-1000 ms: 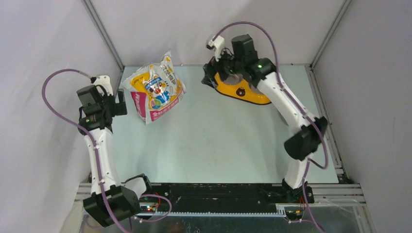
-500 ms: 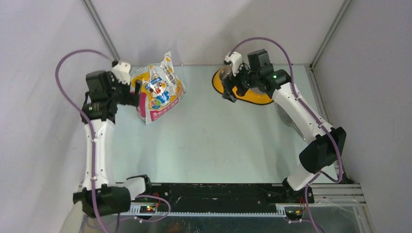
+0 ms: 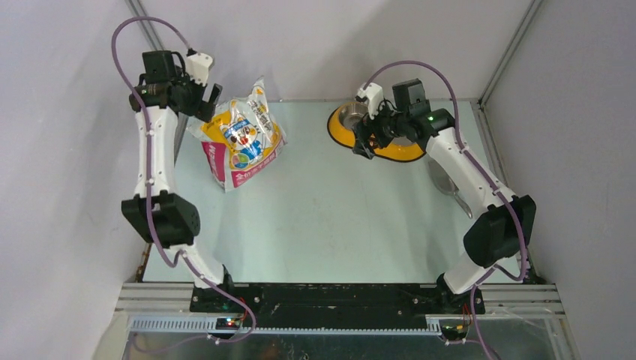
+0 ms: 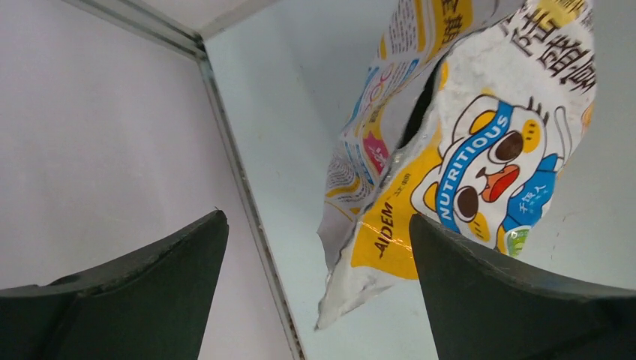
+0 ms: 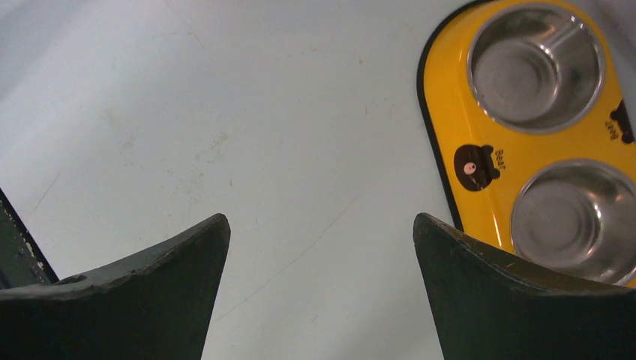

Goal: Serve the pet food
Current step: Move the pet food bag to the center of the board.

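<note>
Pet food is presumably sitting unseen inside the bag (image 3: 241, 139), upper left of the top view, with the left gripper (image 3: 210, 96) hovering spread and empty beside it. Left wrist: bag mouth is gaping ahead. Right wrist: right gripper (image 5: 319, 221) is hanging open left of the feeder (image 5: 450, 97), bowls empty. Approach step; next is pinching the bag's top.

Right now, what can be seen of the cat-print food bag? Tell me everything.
The bag is glossy, crinkled film, white with orange-yellow and pink panels and a cartoon cat in a blue band reading NUTRITIOUS. It lies slumped on the table near the far left corner. The left wrist view shows a dark slit along one seam, seemingly an opening; its contents do not show. The open left hand hovers at its far edge, apparently clear of it.
</note>
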You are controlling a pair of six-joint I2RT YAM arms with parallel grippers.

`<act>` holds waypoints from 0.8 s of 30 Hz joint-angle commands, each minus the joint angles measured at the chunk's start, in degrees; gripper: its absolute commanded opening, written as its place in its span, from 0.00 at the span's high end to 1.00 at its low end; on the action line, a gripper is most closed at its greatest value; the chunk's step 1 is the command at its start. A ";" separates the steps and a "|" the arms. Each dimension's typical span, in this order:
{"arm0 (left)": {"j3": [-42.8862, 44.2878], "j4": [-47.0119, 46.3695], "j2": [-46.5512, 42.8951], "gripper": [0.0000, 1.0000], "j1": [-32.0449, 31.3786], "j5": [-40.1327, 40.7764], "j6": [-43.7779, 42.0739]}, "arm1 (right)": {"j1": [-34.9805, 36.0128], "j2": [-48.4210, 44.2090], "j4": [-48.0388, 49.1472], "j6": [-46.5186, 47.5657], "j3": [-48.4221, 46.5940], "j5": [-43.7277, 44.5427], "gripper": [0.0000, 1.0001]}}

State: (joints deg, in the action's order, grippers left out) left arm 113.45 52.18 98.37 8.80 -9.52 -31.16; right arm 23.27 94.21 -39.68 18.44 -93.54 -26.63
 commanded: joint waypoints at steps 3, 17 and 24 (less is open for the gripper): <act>10.08 11.39 7.06 0.04 5.77 -7.42 -4.67 | -1.88 -4.57 2.77 -0.75 2.42 -2.31 0.05; 5.69 22.04 8.67 0.80 7.59 -16.25 -11.94 | -3.23 -6.68 4.66 -2.13 5.46 -2.79 0.05; 1.25 17.98 4.98 1.00 6.40 -15.65 -6.47 | -3.42 -6.43 4.94 -2.80 6.02 -2.75 0.05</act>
State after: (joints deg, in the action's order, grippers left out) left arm 117.36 71.26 107.37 16.29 -24.05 -41.04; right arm 20.10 88.49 -36.97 16.84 -87.81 -28.88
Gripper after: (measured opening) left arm 0.011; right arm 0.951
